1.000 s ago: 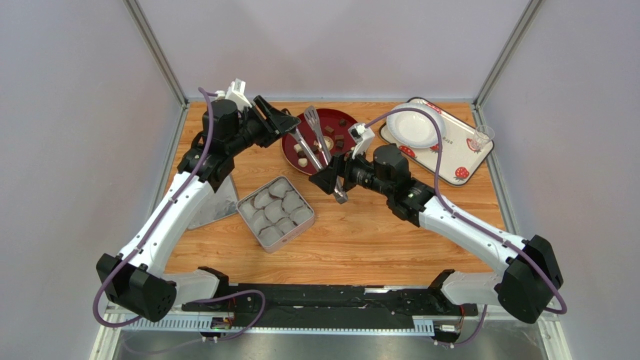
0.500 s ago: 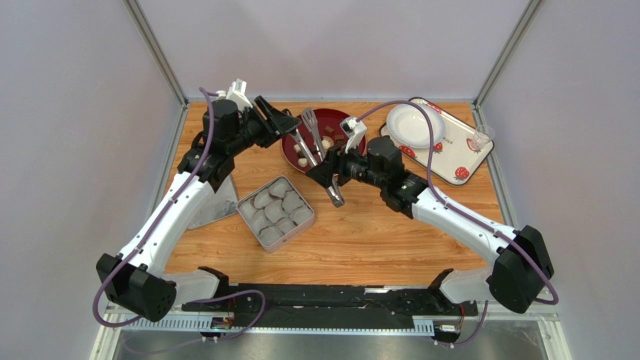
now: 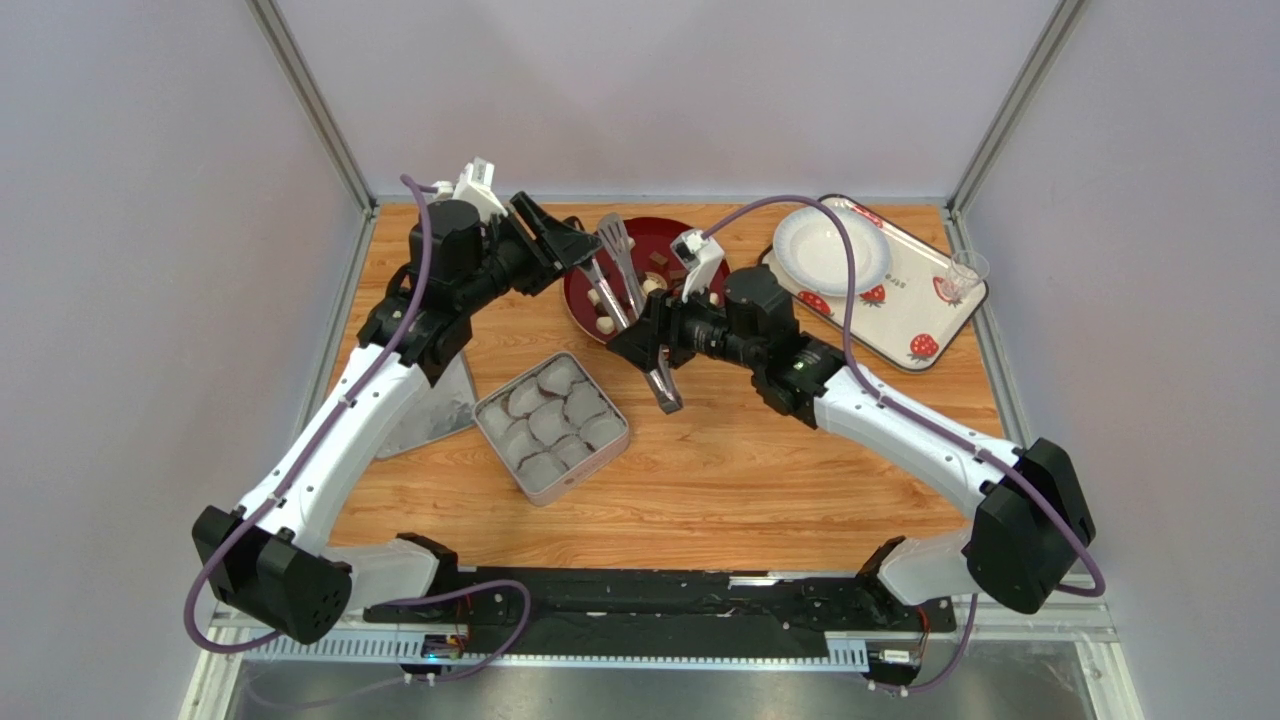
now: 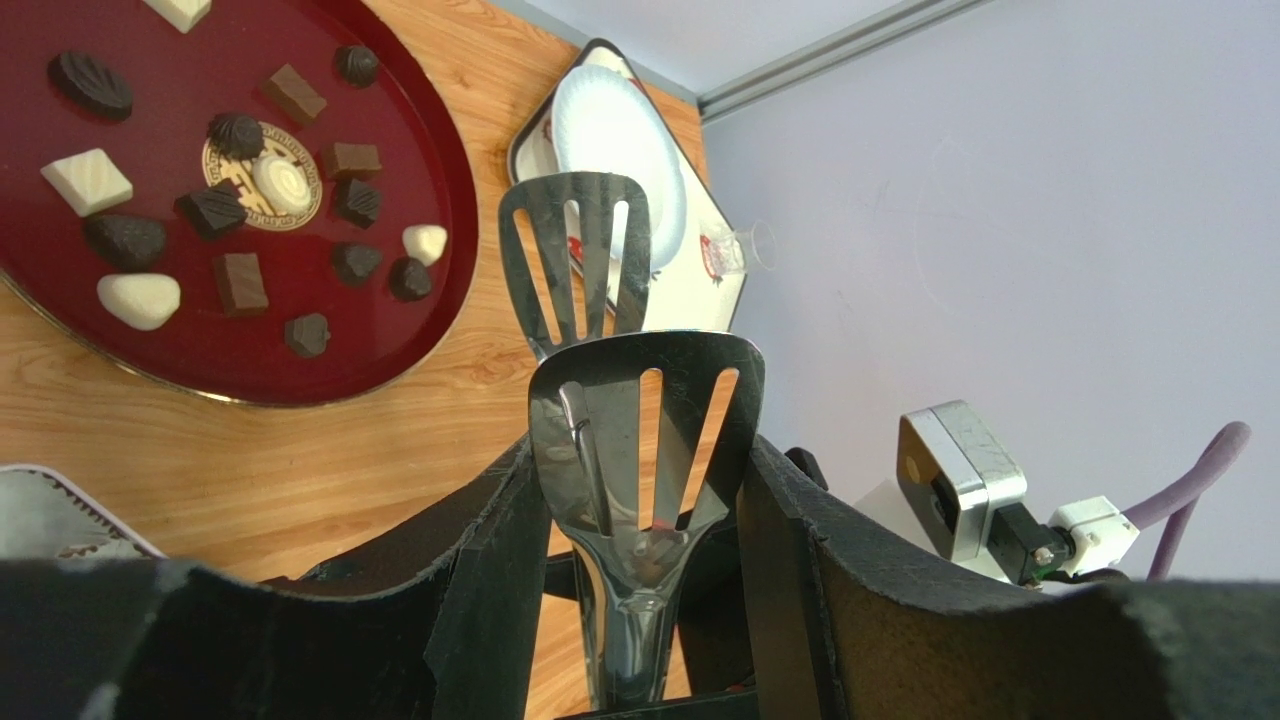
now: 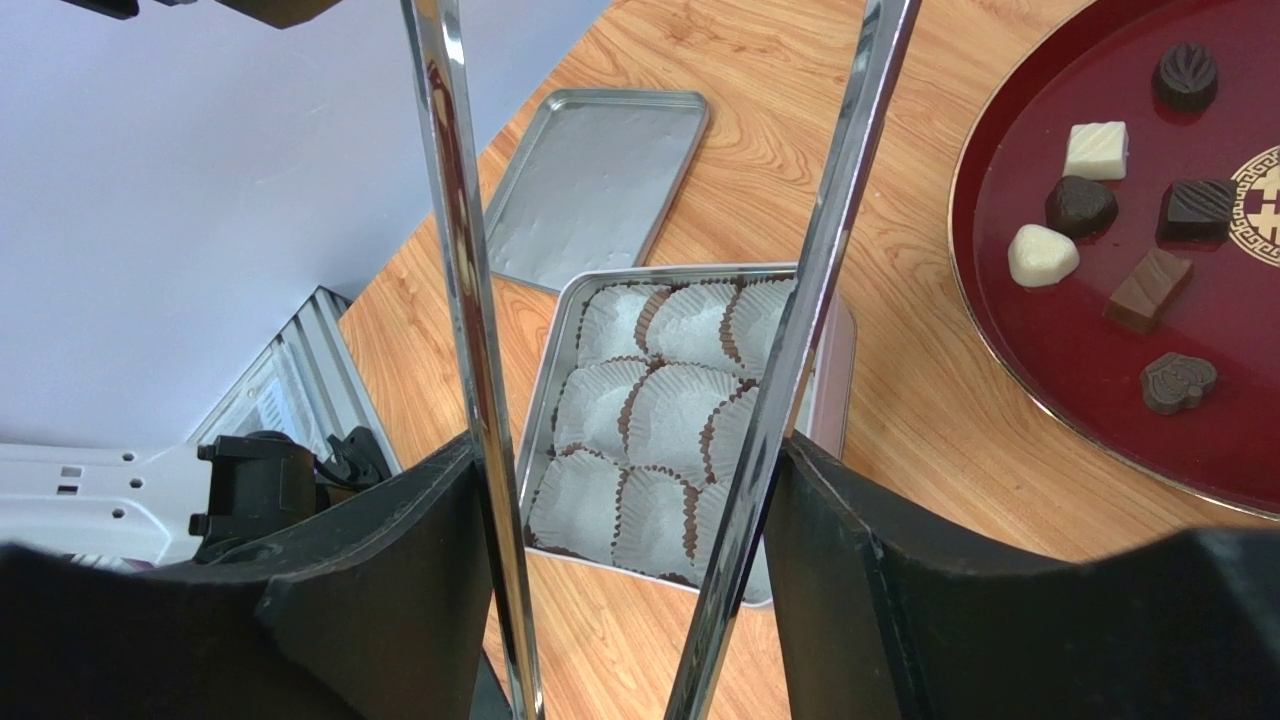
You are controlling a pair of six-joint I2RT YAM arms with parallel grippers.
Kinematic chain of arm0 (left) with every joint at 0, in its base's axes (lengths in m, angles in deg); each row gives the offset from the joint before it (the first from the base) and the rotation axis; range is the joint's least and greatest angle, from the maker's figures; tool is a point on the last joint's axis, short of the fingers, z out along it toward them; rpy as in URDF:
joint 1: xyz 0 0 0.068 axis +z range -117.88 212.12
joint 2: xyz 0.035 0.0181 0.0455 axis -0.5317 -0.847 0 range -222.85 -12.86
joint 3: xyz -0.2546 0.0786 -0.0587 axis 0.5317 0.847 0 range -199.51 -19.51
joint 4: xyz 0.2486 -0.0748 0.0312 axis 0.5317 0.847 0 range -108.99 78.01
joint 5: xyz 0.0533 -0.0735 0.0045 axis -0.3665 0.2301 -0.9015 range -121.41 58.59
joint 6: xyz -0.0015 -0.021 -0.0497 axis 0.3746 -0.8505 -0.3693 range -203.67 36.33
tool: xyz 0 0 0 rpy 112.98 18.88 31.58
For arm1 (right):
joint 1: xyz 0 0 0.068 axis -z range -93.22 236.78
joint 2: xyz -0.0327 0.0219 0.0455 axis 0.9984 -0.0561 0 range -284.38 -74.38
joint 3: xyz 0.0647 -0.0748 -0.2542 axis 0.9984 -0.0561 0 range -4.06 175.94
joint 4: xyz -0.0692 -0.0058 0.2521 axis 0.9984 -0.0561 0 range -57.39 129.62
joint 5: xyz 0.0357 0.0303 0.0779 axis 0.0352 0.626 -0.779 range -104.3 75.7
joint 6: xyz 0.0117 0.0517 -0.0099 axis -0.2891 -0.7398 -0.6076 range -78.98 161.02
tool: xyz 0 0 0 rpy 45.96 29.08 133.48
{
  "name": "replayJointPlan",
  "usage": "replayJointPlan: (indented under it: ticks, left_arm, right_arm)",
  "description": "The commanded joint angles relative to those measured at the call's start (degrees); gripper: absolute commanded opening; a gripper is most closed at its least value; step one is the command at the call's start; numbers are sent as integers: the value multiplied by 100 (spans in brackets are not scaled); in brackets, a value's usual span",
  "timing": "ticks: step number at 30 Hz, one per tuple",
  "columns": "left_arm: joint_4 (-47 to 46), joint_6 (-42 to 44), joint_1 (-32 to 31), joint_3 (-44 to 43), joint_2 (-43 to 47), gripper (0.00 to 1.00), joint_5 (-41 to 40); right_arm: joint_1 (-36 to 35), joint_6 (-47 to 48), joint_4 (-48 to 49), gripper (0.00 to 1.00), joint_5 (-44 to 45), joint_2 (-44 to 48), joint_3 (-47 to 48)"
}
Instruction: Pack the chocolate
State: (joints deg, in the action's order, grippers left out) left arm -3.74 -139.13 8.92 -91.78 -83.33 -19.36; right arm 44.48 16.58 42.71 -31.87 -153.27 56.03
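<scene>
The left claw (image 3: 580, 251) is gripping the metal tongs (image 4: 643, 420) near their slotted heads, standing half-open around them. Chocolate (image 4: 241, 281) is lying scattered on the red plate (image 4: 436, 195) on the worktop (image 4: 181, 465). The right claw (image 5: 631, 495) is pressing against both tong arms, partly closed.

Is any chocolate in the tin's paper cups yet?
No, the visible paper cups in the tin are empty; the chocolate sits on the red plate.

Seen from above, the tongs (image 3: 616, 240) and right gripper (image 3: 655, 357) cover the near part of the red plate (image 3: 649, 236), and the chocolate pieces (image 3: 606, 321) there are too small to distinguish. Both wrist views crop the plate.
</scene>
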Motion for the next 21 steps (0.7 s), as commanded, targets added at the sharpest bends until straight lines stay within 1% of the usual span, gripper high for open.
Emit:
replayJointPlan:
  ticks: [1, 5, 7, 8, 10, 11, 14, 15, 17, 18, 19, 21]
  left_arm:
    - [-303, -123, -79, -50, 201, 33, -142]
    - [-347, -184, -97, 29, 227, 33, -195]
    - [-338, -211, -97, 46, 236, 33, -168]
    - [-347, -219, -97, 46, 236, 33, -142]
    - [-347, -228, -97, 73, 254, 33, -142]
    - [-321, -220, -97, 81, 271, 33, -168]
    - [-198, -114, -97, 117, 350, 35, -343]
    - [-58, -1, -97, 125, 368, 37, -396]
    - [101, 123, -97, 134, 464, 44, -563]
    - [223, 228, -97, 143, 508, 48, -607]
    - [277, 281, -97, 178, 578, 55, -634]
    - [391, 413, -97, 239, 666, 62, -687]
  right_arm:
    - [-50, -16, 121, 64, 24, -74, 301]
    - [-50, 19, 95, 64, 25, -74, 318]
    - [-50, 36, 42, 63, -10, -83, 327]
    - [-50, 28, 51, 56, -19, -82, 310]
    - [-50, 36, 51, 50, -37, -56, 283]
    - [-50, 36, 42, 44, -37, -47, 257]
    - [-41, 89, -45, 36, -28, 49, 222]
    - [-41, 115, -150, 36, -11, 76, 222]
    - [-50, 238, -282, 35, 51, 146, 222]
    - [-50, 273, -518, 35, 69, 146, 274]
    - [-50, 343, -633, 36, 86, 155, 309]
    - [-50, 414, -940, 35, 95, 164, 397]
